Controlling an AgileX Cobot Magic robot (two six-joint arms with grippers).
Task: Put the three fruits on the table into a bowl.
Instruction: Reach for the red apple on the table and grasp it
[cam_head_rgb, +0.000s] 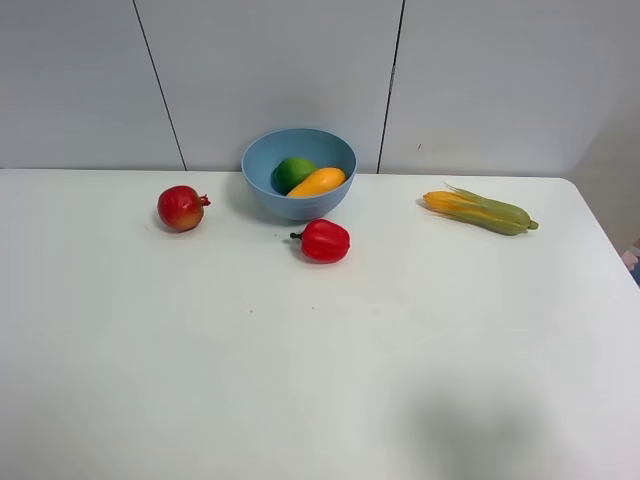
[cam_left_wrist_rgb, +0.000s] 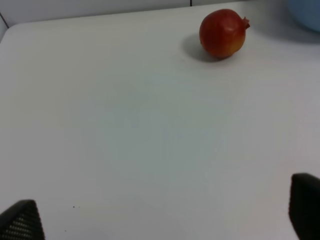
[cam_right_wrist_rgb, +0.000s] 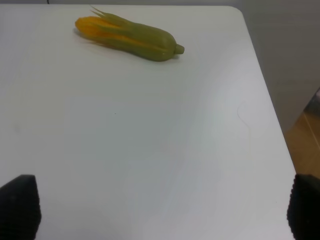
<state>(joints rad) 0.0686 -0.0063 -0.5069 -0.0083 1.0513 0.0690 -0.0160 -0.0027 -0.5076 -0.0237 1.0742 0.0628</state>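
The light-blue bowl (cam_head_rgb: 299, 172) stands at the back middle of the white table (cam_head_rgb: 300, 350). The green fruit (cam_head_rgb: 293, 172) and the yellow-orange mango (cam_head_rgb: 317, 181) lie inside it. The red pomegranate (cam_head_rgb: 181, 208) sits on the table to the left of the bowl, apart from it; it also shows in the left wrist view (cam_left_wrist_rgb: 223, 33). My left gripper (cam_left_wrist_rgb: 162, 222) is open and empty, well short of the pomegranate. My right gripper (cam_right_wrist_rgb: 162, 207) is open and empty over bare table. Neither gripper shows in the exterior high view.
A red bell pepper (cam_head_rgb: 323, 241) lies just in front of the bowl. A corn cob (cam_head_rgb: 480, 210) lies at the back right, also in the right wrist view (cam_right_wrist_rgb: 131, 36). The table's right edge (cam_right_wrist_rgb: 270, 100) is near it. The bowl's edge (cam_left_wrist_rgb: 306, 12) shows in the left wrist view.
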